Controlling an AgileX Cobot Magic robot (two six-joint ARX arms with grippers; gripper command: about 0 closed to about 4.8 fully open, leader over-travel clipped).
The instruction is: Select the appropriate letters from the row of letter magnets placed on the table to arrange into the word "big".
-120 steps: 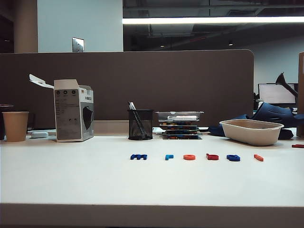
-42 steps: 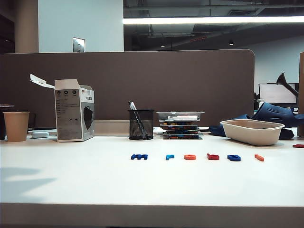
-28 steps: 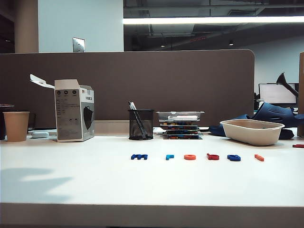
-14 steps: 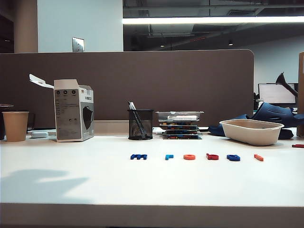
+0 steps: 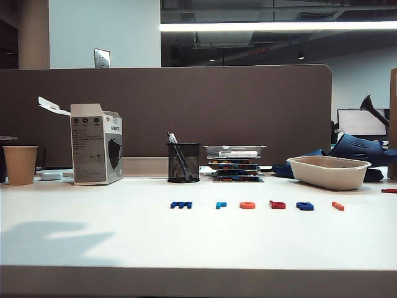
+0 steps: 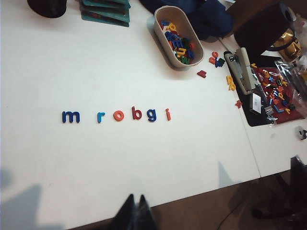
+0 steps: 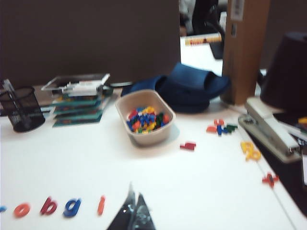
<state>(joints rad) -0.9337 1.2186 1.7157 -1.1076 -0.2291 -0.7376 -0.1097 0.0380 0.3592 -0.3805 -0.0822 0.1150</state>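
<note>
I see red b (image 7: 49, 205), blue g (image 7: 72, 206), orange i (image 7: 101, 205) at the row's right end on the worktop (image 5: 124, 236) | right tool (image 7: 135, 203) tips together, hovering well above the worktop, nearer | left tool (image 6: 135, 211) tips together, farther back over the front edge

A brown partition (image 5: 167, 112) spans the back of the desk. Above it, a pale blue wall (image 5: 102, 31) meets a dark ceiling with a bright strip light (image 5: 279, 27); a monitor (image 5: 360, 122), perhaps, glows far right.

Both the left end effector (image 6: 135, 211) and right end effector (image 7: 134, 206) hang closed, empty.
</note>
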